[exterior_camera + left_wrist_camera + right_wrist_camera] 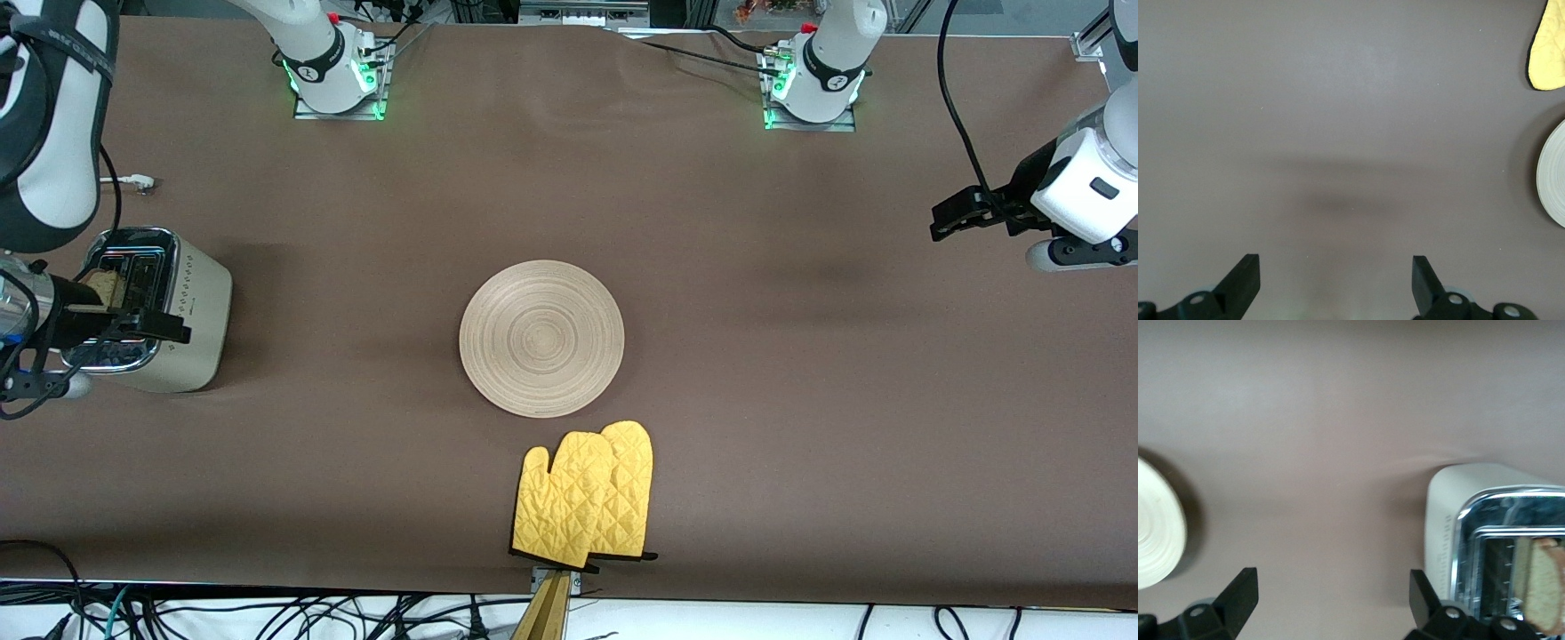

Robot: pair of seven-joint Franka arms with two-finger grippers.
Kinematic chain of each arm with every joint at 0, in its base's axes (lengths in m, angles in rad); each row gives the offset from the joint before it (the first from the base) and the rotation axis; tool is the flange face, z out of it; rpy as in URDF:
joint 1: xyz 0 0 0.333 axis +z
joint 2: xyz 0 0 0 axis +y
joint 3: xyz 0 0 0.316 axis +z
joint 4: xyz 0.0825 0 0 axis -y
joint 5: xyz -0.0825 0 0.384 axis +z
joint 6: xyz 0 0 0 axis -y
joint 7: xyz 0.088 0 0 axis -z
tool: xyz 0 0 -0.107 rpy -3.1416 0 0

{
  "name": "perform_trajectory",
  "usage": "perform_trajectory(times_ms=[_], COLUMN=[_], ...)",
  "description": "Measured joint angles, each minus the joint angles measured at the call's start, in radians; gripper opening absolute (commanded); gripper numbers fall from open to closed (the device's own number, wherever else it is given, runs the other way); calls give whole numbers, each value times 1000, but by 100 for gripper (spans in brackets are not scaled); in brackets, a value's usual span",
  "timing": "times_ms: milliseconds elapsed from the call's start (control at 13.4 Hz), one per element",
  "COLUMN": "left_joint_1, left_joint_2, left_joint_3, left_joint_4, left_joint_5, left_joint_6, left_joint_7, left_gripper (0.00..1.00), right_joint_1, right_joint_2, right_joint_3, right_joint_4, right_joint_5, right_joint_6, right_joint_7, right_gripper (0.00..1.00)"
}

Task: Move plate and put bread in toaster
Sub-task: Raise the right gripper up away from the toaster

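The round pale beige plate (541, 338) lies flat in the middle of the table; its rim also shows in the left wrist view (1553, 175) and the right wrist view (1155, 527). The cream-white toaster (191, 311) stands at the right arm's end. The bread (105, 286) stands in one of its slots, its top edge sticking out, as the right wrist view (1545, 587) also shows. My right gripper (164, 322) is open and empty, over the toaster's plate-side edge (1451, 513). My left gripper (956, 218) is open and empty, above bare table at the left arm's end.
A pair of yellow quilted oven mitts (587, 498) lies nearer the front camera than the plate, at the table's edge; one tip shows in the left wrist view (1548, 47). The toaster's white cord plug (138, 183) lies beside the toaster, farther from the camera.
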Motion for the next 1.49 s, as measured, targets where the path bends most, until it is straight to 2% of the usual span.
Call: perform_trajectory(times_ms=[74, 149, 372, 745, 968, 1191, 1489], left_joint_1=[0, 0, 0, -4, -4, -4, -5], left_joint_2=[0, 2, 8, 10, 10, 10, 10], left_joint_3=[0, 0, -1, -3, -3, -3, -4], left_joint_4=[0, 0, 0, 0, 0, 0, 0], left_joint_5=[0, 0, 0, -2, -2, -2, -2], left_joint_6=[0, 0, 0, 0, 0, 0, 0], left_joint_7=[0, 0, 0, 0, 0, 0, 0], left_gripper=[100, 100, 100, 100, 100, 100, 100], right_joint_1=[-42, -68, -148, -205, -249, -255, -260], right_joint_2=[-29, -52, -120, -299, -399, -424, -421], right_joint_3=[79, 130, 224, 246, 331, 371, 372], right_joint_4=[-24, -49, -151, -329, -399, -417, -417], right_joint_5=[-53, -94, -128, -145, -205, -245, -246], right_joint_6=[7, 18, 113, 182, 192, 195, 194], right_joint_7=[8, 16, 20, 16, 16, 17, 17], right_gripper=[100, 100, 100, 100, 100, 100, 100])
